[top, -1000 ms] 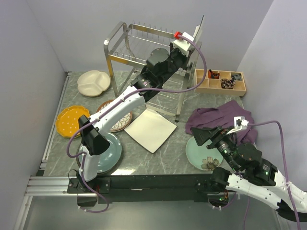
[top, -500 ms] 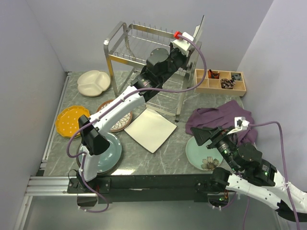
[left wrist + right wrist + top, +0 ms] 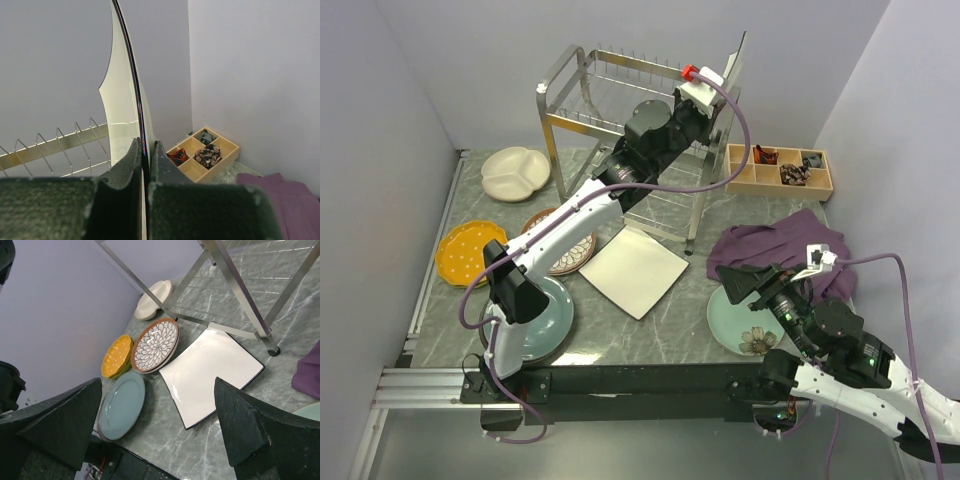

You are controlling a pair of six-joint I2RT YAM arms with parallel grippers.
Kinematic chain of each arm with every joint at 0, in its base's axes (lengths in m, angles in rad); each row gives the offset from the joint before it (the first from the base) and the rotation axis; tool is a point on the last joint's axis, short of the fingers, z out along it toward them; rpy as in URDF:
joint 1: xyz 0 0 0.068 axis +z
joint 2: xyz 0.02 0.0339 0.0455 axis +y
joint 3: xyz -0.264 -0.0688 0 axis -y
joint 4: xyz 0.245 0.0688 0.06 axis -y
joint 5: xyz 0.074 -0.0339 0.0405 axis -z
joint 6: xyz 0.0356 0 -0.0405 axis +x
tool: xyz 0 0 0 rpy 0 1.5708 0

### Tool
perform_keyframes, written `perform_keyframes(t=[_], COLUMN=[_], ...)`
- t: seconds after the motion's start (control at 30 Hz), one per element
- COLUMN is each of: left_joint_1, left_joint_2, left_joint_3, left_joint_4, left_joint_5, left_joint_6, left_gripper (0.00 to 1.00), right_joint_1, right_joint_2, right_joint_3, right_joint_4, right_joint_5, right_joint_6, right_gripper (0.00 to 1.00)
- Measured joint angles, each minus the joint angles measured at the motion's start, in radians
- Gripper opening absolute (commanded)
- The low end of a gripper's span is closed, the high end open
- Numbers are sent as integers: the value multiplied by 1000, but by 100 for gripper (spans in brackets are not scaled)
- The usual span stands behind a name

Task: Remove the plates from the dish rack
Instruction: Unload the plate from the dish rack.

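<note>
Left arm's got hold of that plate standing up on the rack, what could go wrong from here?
One: the left gripper pinches only the rim of the upright dark-rimmed plate, so it could pivot or slip when lifted.
Two: its lower edge may catch the prongs and tug the dish rack.
Three: the table is crowded; near the white square plate and petal-patterned plate it may land on another.

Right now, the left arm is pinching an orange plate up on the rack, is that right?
No. The left gripper is pinching a cream plate with a dark rim on the rack, as the left wrist view shows. The orange plate lies on the table.
</note>
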Motion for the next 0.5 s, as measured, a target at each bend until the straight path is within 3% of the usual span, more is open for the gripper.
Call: perform_keyframes(t=[0.2,0.5], left_joint_1=[1,5], left_joint_2=[0,-69], left_joint_3=[-1,-138], left_joint_4=[2,114], left_joint_5=[9,46], left_joint_6=[4,8], left_gripper=[1,1], right_joint_1=[0,0], right_joint_2=[0,-3], right_joint_3=[-7,-9], right_joint_4=[0,0], right_joint_5=[0,2], right_joint_6=[0,-7], right_gripper=[98,98])
